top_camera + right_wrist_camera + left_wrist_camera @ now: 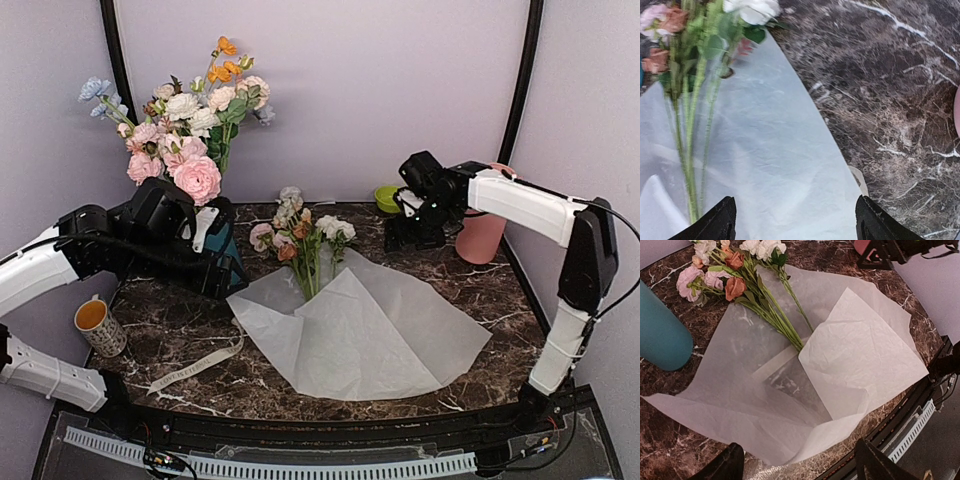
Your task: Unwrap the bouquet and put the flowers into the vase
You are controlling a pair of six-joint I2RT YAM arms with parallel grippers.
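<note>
Midway across the table (500,300) the flowers (303,245) lie on the spread paper (370,330), blooms (290,212) toward twelve o'clock, stems (311,278) toward six; the ribbon (200,365) lies loose at eight o'clock. We judge the unwrapping not yet done. Our left gripper (797,460) and right gripper (795,220) both stand apart, empty. Next we must fold back the paper flap still lying over the stems.

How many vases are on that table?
2. A teal-blue vase stands at the back left, and a salmon-pink vase stands at the back right. Both are partly covered in the overhead view. I see no others.
</note>
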